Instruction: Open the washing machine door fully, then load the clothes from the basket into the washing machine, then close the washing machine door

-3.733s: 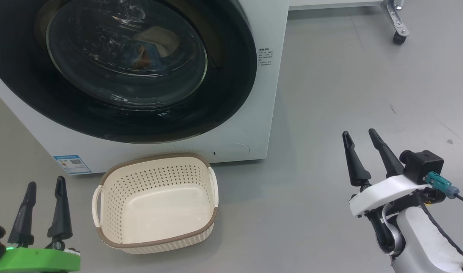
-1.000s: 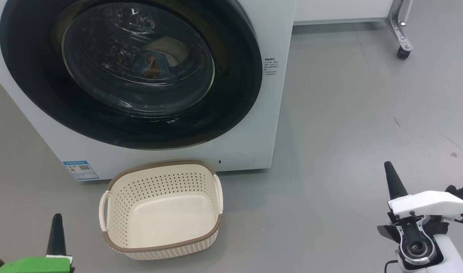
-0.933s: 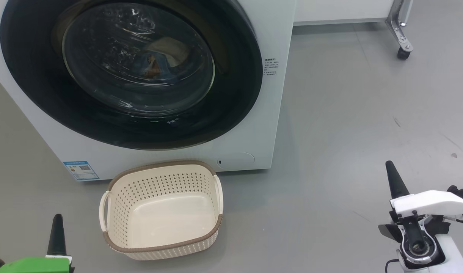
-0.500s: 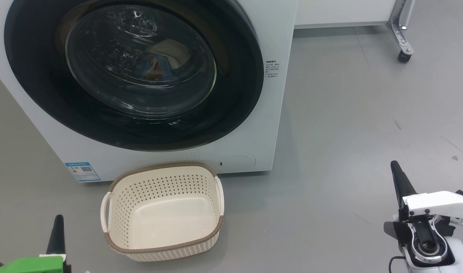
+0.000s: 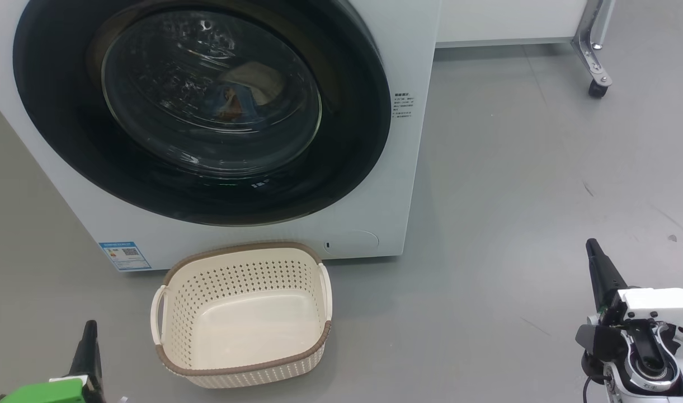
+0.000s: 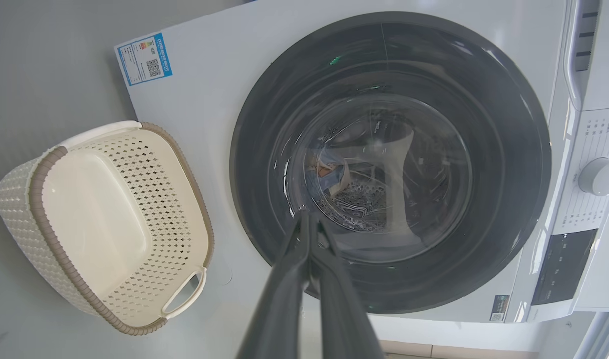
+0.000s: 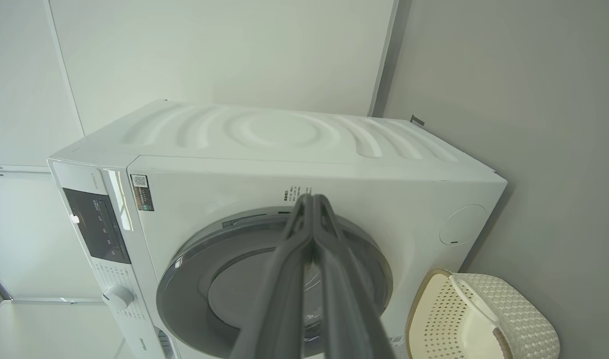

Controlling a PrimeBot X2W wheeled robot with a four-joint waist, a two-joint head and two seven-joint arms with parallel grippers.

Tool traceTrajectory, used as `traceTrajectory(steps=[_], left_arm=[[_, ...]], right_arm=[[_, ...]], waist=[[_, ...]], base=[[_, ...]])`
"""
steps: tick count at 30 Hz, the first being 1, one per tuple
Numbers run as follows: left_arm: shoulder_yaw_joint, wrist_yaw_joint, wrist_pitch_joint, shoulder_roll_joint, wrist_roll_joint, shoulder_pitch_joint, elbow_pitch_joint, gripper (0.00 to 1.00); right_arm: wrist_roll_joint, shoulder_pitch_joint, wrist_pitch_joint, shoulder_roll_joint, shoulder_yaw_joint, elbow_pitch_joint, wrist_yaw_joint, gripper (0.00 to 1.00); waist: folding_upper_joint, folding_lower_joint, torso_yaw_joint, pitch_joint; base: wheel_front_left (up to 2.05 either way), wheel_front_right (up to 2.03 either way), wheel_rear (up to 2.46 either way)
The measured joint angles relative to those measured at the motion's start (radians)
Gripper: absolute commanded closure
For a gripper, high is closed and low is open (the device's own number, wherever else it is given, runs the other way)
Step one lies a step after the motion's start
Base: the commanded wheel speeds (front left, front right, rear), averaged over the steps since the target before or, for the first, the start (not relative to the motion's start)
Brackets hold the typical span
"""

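Washing machine door (image 5: 201, 106) closed; left claw (image 6: 308, 215), right claw (image 7: 311, 198) pinched, facing it.

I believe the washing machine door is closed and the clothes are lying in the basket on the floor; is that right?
Not quite. The washing machine door is closed, but the basket on the floor is empty; the head view shows the clothes behind the door's glass.

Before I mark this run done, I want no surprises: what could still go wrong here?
1. The washing machine door looks flush, but its latch is hidden; it might spring open.
2. The clothes lie close behind the glass; fabric may be pinched at the seal.
3. The empty basket stands right before the washing machine, where driving off could knock it.
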Motion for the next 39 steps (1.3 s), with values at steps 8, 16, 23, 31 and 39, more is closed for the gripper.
traceTrajectory(steps=[8, 16, 23, 31, 39], left_arm=[[0.012, 0.003, 0.021, -0.013, -0.088, -0.004, 0.006, 1.00], [0.014, 0.003, 0.021, -0.014, -0.091, -0.013, 0.007, 1.00], [0.014, 0.003, 0.021, -0.014, -0.091, -0.015, 0.008, 1.00], [0.015, 0.003, 0.021, -0.014, -0.091, -0.015, 0.008, 1.00], [0.015, 0.003, 0.022, -0.014, -0.091, -0.017, 0.009, 1.00]], right_arm=[[0.085, 0.007, 0.025, 0.007, -0.033, -0.013, -0.001, 1.00], [0.086, 0.019, 0.025, 0.008, -0.036, -0.014, -0.001, 1.00], [0.086, 0.019, 0.025, 0.008, -0.036, -0.014, -0.001, 1.00], [0.086, 0.019, 0.026, 0.009, -0.036, -0.014, -0.001, 1.00], [0.086, 0.019, 0.026, 0.009, -0.037, -0.014, -0.001, 1.00]], waist=[[0.0000, 0.0000, 0.003, -0.005], [0.0000, 0.0000, 0.003, -0.005], [0.0000, 0.0000, 0.003, -0.005], [0.0000, 0.0000, 0.003, -0.005], [0.0001, 0.0000, 0.003, -0.005]], base=[[0.00, 0.00, 0.00], [0.00, 0.00, 0.00], [0.00, 0.00, 0.00], [0.00, 0.00, 0.00], [0.00, 0.00, 0.00]])
